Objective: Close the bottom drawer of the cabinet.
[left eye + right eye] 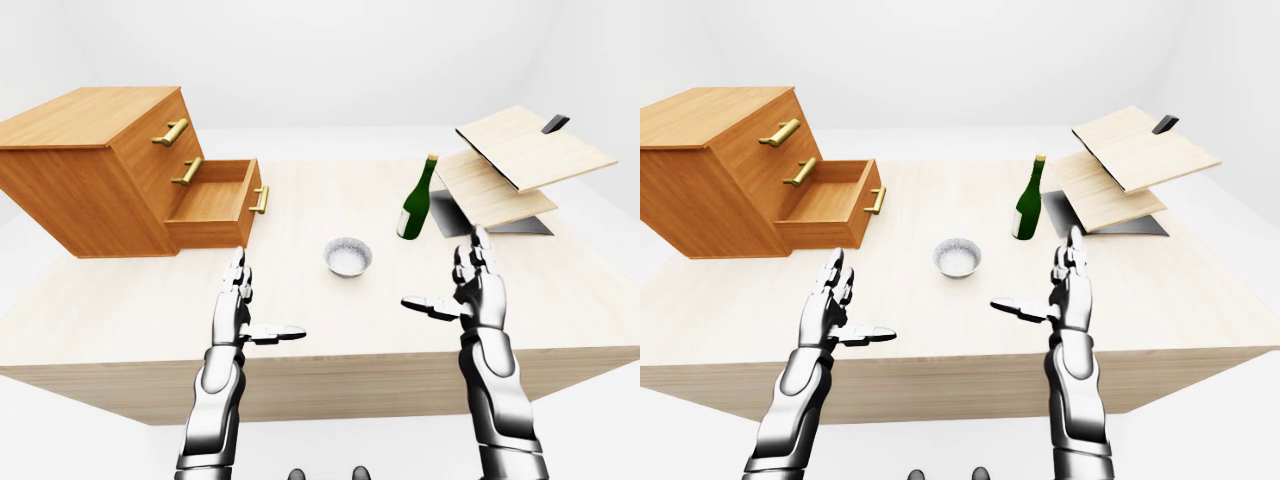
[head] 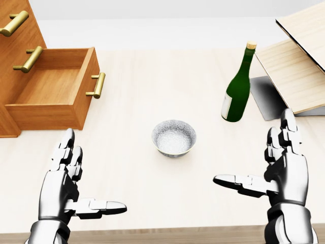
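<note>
A bare white room, and a broad pale wooden tabletop (image 1: 320,300) fills the scene. At the left of the left-eye view sits the squat reddish-brown wooden cabinet (image 1: 90,170) with three drawers and brass bar handles, and there's our target: the bottom drawer (image 2: 53,96), pulled well out and empty, its brass handle (image 2: 96,85) pointing toward the table's middle.

How will it handle? By my reckoning it's a stiff wooden box on a slide, light with nothing inside, not fragile. No real grasp needed; a flat push on the drawer's front panel beside the handle, straight along the slide, should send it home. Push off-centre and it may skew or nudge the whole cabinet.

Now the hands. The silver many-fingered left hand (image 2: 63,185) hovers over the table below the drawer in the head view, fingers straight, thumb splayed sideways, spread wide and holding nothing, clear of the drawer front. The matching right hand (image 2: 284,175) is likewise splayed and empty, at the head view's lower right, well apart from the cabinet.

Between them sits a small silvery metal bowl (image 2: 173,138), with a dark green glass bottle (image 2: 237,86) standing upright beyond it, next to some stacked light wooden boards (image 1: 515,165). The left hand is plainly the nearer one for this job.
</note>
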